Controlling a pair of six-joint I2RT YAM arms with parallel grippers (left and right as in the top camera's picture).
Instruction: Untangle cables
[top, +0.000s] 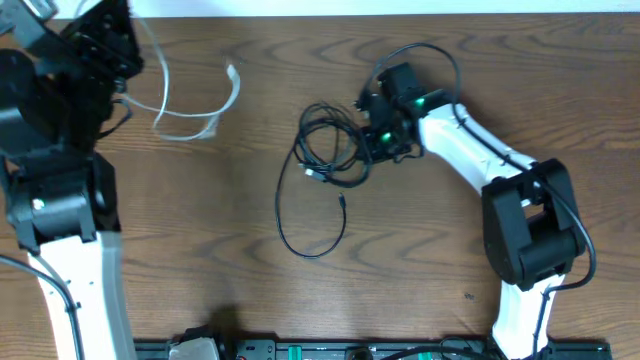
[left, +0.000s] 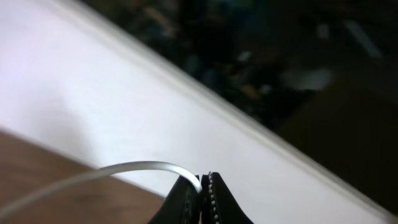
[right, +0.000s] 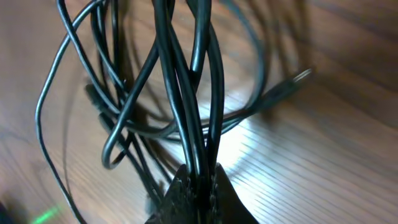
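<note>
"Black cables (top: 328, 152) sit bunched mid-bench (top: 200, 250). Your right gripper (right: 200, 180) pinches several strands of them, and one loop trails toward the near edge."

"And the white cable (top: 195, 115)?"

"Far left, close to the back edge. Your left gripper (left: 202, 186) is pinched onto it. Open wood separates the two bundles and runs along the front."

Black cables (top: 328, 150); white cable (top: 188, 114), perhaps greyish; brown grained table (top: 200, 220).
</note>
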